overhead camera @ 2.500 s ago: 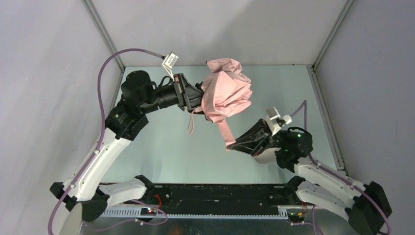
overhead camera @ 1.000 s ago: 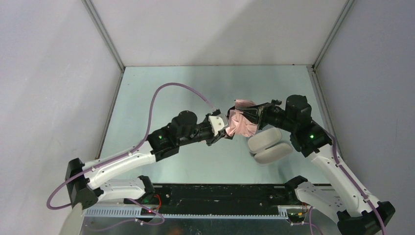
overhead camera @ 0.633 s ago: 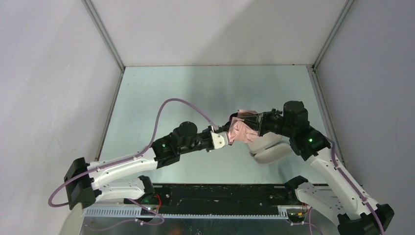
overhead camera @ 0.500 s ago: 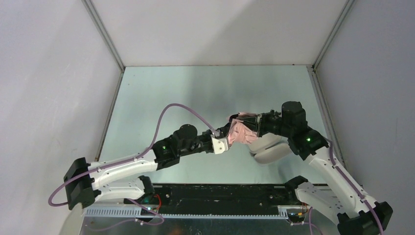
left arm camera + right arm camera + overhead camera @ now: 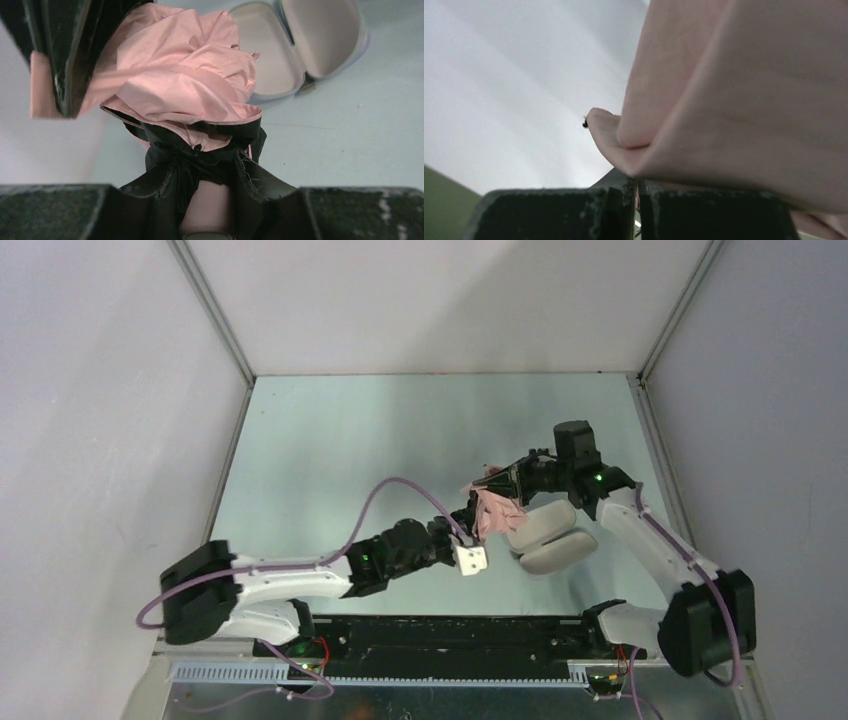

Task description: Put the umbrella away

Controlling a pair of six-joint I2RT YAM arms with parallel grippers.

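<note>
Pink fabric marks the umbrella (image 5: 493, 515) in the top view: a crumpled bundle held between the two arms, over the pale green counter (image 5: 330, 440). It sits just left of an open grey case (image 5: 545, 540), overlapping the case's left edge from this angle, and it is not inside. The left fingers (image 5: 464, 514) reach it from the lower left. The right fingers (image 5: 502, 480) come at it from the right, above the bundle.

From the left wrist, the umbrella (image 5: 185, 85) fills the middle as loose salmon folds with dark lining under them. Its small pink handle (image 5: 210, 205) sits low in the middle, between the left fingers (image 5: 50, 210), which are partly closed around that end. The case (image 5: 310, 35) lies open beyond, both pale halves facing up, with the bundle in front of its near half. At the upper left a dark finger of the other arm presses into the fabric.

From the right wrist, the umbrella (image 5: 744, 100) is a smooth fold of pink filling the right side. The right fingers (image 5: 549, 215) are pressed fully together, the fold meets them at their tips, and they appear to pinch the cloth.
</note>
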